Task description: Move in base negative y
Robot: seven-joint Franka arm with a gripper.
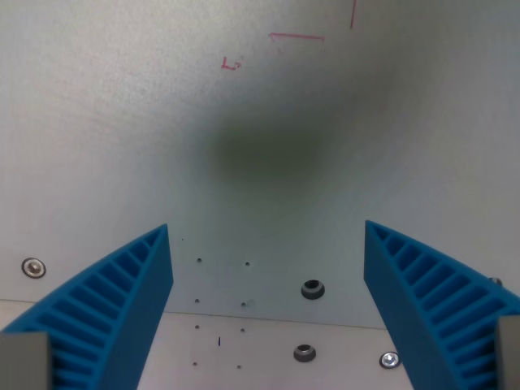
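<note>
My gripper (266, 231) hangs open over a pale grey-white tabletop (122, 138). Its two blue ribbed fingers show at the bottom of the wrist view, one finger (114, 305) on the wrist view's left and the other finger (431, 296) on the wrist view's right. A wide gap lies between them with nothing in it. A dark soft shadow (272, 150) falls on the table ahead of the fingertips.
Thin red pen marks (296, 36) and a small red mark (231, 63) sit near the top. A panel seam (268, 318) crosses low, with small holes, two dark threaded inserts (312, 288), (304, 353) and screws (33, 266), (390, 359).
</note>
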